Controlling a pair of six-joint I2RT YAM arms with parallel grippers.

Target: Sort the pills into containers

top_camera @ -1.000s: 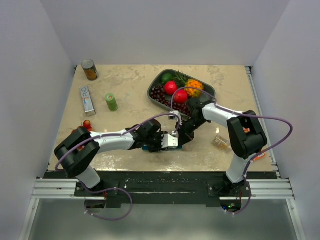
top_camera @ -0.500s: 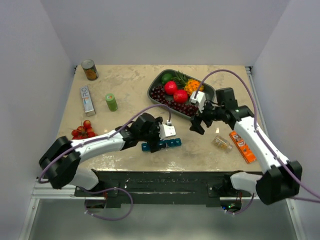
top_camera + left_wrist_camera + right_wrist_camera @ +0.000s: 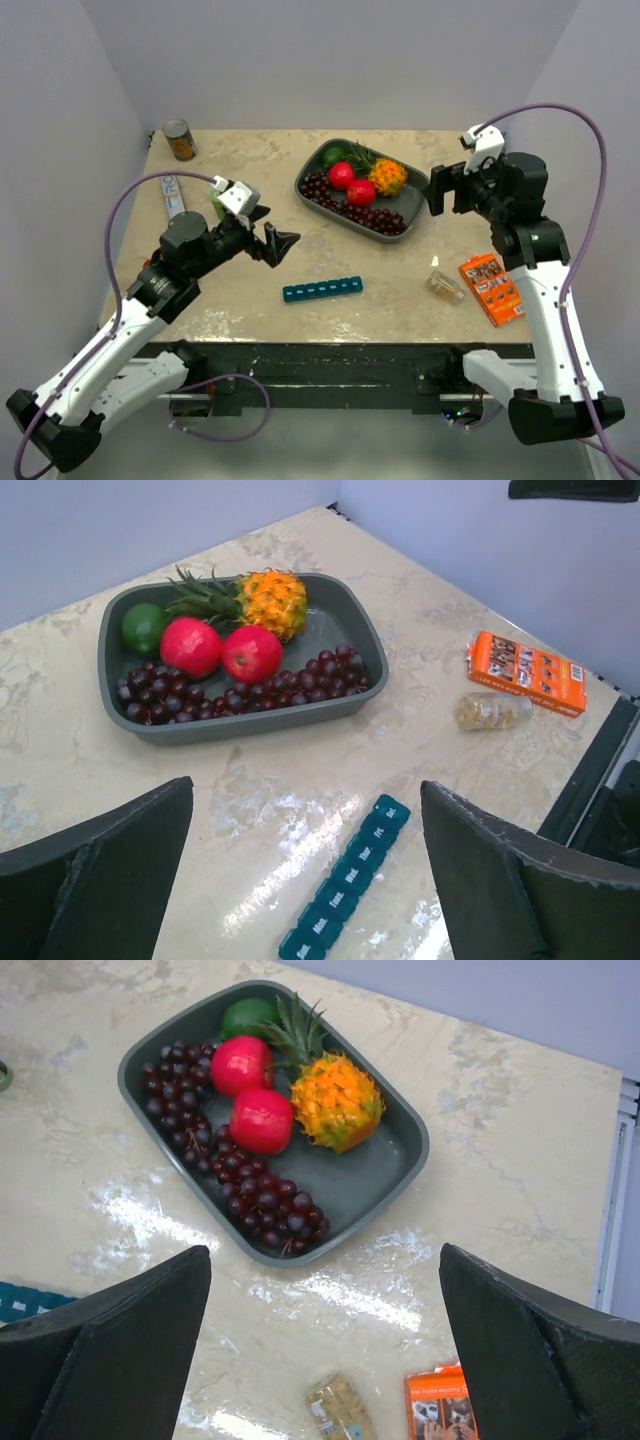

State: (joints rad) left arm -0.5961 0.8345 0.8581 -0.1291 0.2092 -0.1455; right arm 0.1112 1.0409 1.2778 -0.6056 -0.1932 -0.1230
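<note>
The containers, a teal pill-organizer strip (image 3: pixel 322 290) with day-labelled lids all down, lie flat near the table's front middle. The strip also shows in the left wrist view (image 3: pixel 345 895), and its end shows at the left edge of the right wrist view (image 3: pixel 20 1300). No loose pills show. A small clear bottle with yellowish contents (image 3: pixel 443 286) lies on its side right of the strip. My left gripper (image 3: pixel 272 232) hangs open, raised above the table left of the strip and holding nothing. My right gripper (image 3: pixel 445 190) is open and empty, high over the table's right side by the fruit tray.
A dark grey tray (image 3: pixel 415 205) of fruit sits at the back middle. An orange box (image 3: pixel 492 288) lies at the right edge beside the clear bottle. A can (image 3: pixel 180 140) stands at the back left corner, with a white box (image 3: pixel 170 190) nearer along the left side.
Both arms have lifted off the organizer strip and drawn apart, the left one up and leftward, the right one up and to the back right. Both grippers have opened.
</note>
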